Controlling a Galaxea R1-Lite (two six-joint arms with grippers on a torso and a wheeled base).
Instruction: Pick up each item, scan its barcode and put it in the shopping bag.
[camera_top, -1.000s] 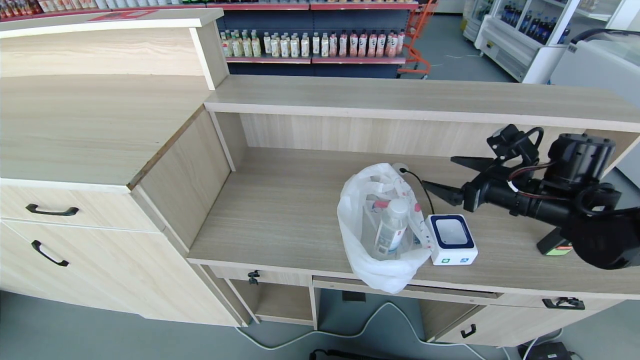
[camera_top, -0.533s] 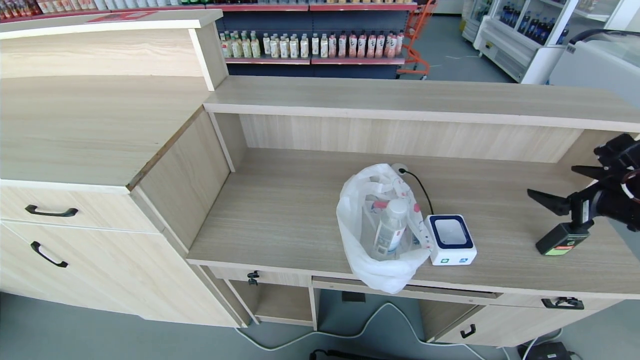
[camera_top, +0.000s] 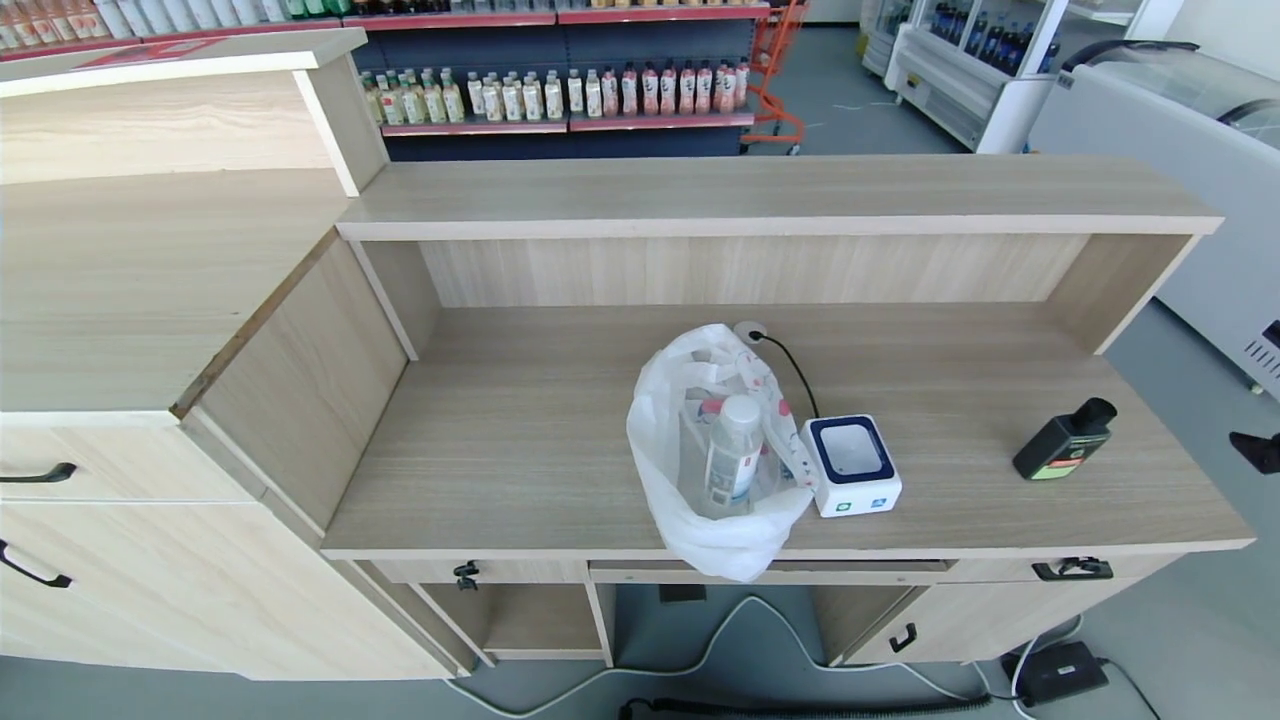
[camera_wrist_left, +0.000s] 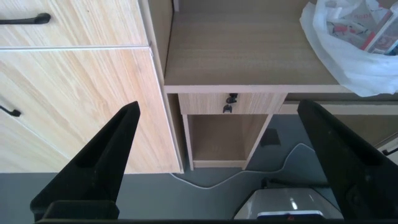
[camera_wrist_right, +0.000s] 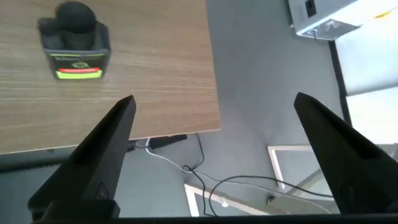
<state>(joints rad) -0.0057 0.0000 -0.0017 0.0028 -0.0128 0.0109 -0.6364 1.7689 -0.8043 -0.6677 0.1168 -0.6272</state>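
A white shopping bag (camera_top: 700, 500) stands open on the wooden counter (camera_top: 520, 440), with a clear bottle (camera_top: 733, 448) and other packets inside. Right beside it sits the white barcode scanner (camera_top: 850, 465) with a dark blue top. A small black bottle (camera_top: 1065, 440) with a green and red label lies near the counter's right end. My right gripper (camera_wrist_right: 214, 155) is open and empty, out past the counter's right edge above the floor, with the black bottle (camera_wrist_right: 74, 40) in front of it; one of its fingers (camera_top: 1258, 450) pokes in at the head view's edge. My left gripper (camera_wrist_left: 217, 168) is open and empty, low before the counter's front, left of the bag (camera_wrist_left: 354, 43).
A black cable (camera_top: 795, 370) runs from the scanner to a grommet at the back. A raised shelf (camera_top: 780, 190) walls the counter's far side, and a taller cabinet (camera_top: 150, 280) stands on the left. A chest freezer (camera_top: 1180, 150) stands at the right. Cables lie on the floor (camera_top: 720, 640).
My right arm has pulled back from above the scanner, to the right and off the counter's end, uncovering the black bottle. The head camera has also shifted, so everything sits further left.
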